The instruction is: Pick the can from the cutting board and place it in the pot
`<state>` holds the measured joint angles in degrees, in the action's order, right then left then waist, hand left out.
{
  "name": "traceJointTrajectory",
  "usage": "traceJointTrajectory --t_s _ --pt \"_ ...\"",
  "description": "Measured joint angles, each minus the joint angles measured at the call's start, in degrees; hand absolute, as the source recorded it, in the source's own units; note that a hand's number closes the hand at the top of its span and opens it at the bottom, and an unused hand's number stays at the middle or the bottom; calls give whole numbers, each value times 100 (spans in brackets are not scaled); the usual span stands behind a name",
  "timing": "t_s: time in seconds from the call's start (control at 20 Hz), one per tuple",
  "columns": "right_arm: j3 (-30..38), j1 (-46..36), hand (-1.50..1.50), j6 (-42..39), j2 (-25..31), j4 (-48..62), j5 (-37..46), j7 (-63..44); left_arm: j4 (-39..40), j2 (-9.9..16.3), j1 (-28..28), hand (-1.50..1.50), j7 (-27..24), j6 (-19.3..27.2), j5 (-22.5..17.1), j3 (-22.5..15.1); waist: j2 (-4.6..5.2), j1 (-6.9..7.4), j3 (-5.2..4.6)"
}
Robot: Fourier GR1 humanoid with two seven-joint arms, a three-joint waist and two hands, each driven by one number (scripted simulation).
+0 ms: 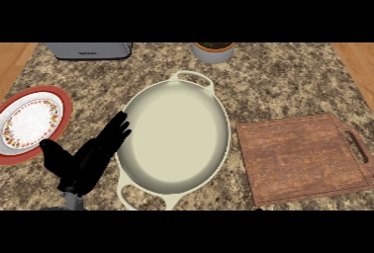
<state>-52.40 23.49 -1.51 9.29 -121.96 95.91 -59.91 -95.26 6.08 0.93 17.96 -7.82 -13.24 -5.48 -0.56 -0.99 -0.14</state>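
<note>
Looking down from the head view right now and honestly a bit puzzled: the cutting board (pixel 305 159) is sitting bare at the right of the worktop (pixel 292 84), and I can't spot the can anywhere, not on the board and not in the pot (pixel 174 136), whose cream inside looks bare too. So the thing I'm supposed to move is just not visible from here. My left robot hand (pixel 91 153) is parked just beside the pot's left rim, fingers straight and relaxed, holding nothing. The right robot hand doesn't show at all, so I can't tell what it's doing or whether it has the can. Biggest risk as I see it: if I reach for the board blind, I'm grabbing at nothing, and if the can is in the hidden hand, I could clip the pot rim bringing it over without seeing it. Also the left hand is close enough to the pot that a careless swing could nudge it. Worktop is speckled brown granite with wood strips at both sides; there's a red-rimmed patterned plate (pixel 29 123) at the left, a toaster (pixel 89 50) and a potted plant (pixel 213 51) along the back.
</note>
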Motion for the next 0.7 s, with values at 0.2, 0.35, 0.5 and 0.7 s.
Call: traceJointTrajectory --t_s 0.2,0.35,0.5,0.7 --pt "-60 -267 150 -121 52 -176 501 169 25 -2 -57 0 34 -9 -8 1 4 23 -3" --pt "-129 -485 150 -110 116 -283 628 310 58 -42 -128 0 34 7 25 -39 13 58 -5" --pt "-172 -631 150 -51 170 -320 608 393 80 -58 -166 0 36 11 34 -51 26 99 -4" --pt "-220 -862 150 11 251 -410 540 439 59 -46 -164 0 32 -22 64 -96 53 185 -5"
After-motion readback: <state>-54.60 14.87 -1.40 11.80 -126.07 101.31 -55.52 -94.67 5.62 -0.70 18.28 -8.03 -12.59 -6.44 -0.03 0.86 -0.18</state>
